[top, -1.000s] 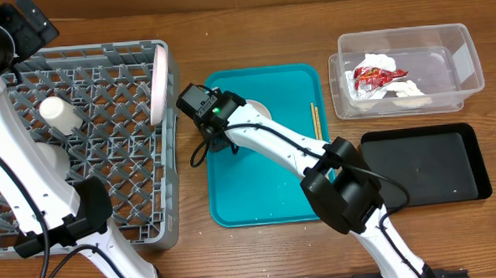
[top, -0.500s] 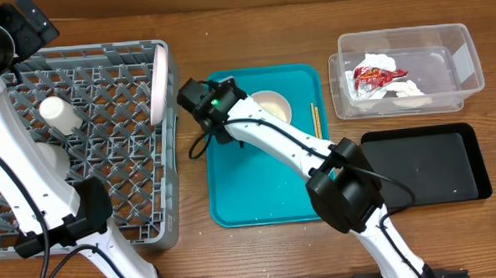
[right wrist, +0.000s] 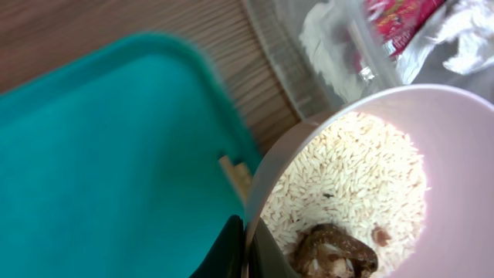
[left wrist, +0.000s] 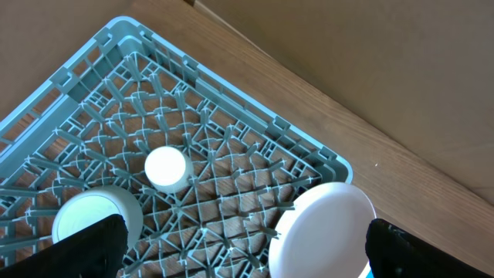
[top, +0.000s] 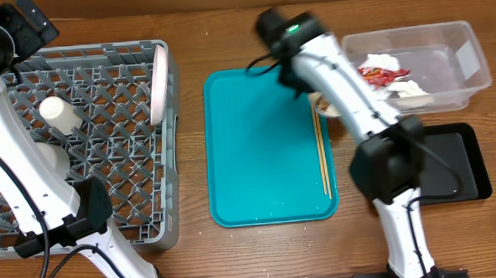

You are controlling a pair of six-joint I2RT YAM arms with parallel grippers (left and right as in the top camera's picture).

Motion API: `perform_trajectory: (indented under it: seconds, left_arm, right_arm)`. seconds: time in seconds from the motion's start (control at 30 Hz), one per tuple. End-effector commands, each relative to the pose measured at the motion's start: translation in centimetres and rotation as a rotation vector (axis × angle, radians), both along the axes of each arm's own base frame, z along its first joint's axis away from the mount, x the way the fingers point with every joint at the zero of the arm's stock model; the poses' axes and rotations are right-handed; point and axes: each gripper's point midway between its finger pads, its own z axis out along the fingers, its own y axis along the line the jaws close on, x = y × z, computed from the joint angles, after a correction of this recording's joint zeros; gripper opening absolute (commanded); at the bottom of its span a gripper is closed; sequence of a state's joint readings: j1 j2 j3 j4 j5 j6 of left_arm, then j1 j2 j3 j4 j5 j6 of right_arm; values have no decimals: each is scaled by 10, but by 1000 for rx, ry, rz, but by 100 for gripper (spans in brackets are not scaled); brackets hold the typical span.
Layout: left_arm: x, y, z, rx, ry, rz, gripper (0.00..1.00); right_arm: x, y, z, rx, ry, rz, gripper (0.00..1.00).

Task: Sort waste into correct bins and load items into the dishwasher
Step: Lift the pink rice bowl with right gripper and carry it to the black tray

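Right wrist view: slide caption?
Right gripper shut on small white bowl of loose rice grains and brown food lump, beside teal tray and clear plastic tub.

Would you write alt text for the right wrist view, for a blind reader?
The fingers of the right gripper clamp the rim of a white bowl of rice and a brown lump. Below lies the teal tray; beyond, the clear tub holds a red wrapper and tissue.

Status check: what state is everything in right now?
left gripper: open above dish rack.
right gripper: shut on bowl rim.
bowl: held, rice and brown lump inside.
plate: upright in dish rack.
cup: in dish rack.
chopsticks: lying on teal tray.
clear tub: holds wrapper, tissue.
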State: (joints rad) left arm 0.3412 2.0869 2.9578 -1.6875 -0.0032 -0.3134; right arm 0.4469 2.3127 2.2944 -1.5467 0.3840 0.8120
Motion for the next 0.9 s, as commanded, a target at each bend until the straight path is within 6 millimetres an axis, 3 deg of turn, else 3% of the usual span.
perform_trajectory:
  seconds: [0.0, 0.1, 0.33, 0.7, 0.87]
  left_arm:
    - [-7, -1, 8, 13, -14, -9, 100]
    - [-7, -1, 8, 13, -14, -9, 100]
    - [-7, -1, 8, 13, -14, -9, 100]
    - [-7, -1, 8, 13, -14, -9, 100]
    - [-7, -1, 8, 13, -14, -9, 100]
  right_arm:
    - [7, -49, 63, 129, -115, -129, 4]
    - [10, -84, 75, 201, -112, -150, 4]
    - [6, -145, 88, 348, -95, -158, 4]
    - [-28, -206, 82, 382, 4, -278, 4]
    - [-34, -227, 86, 401, -10, -316, 4]
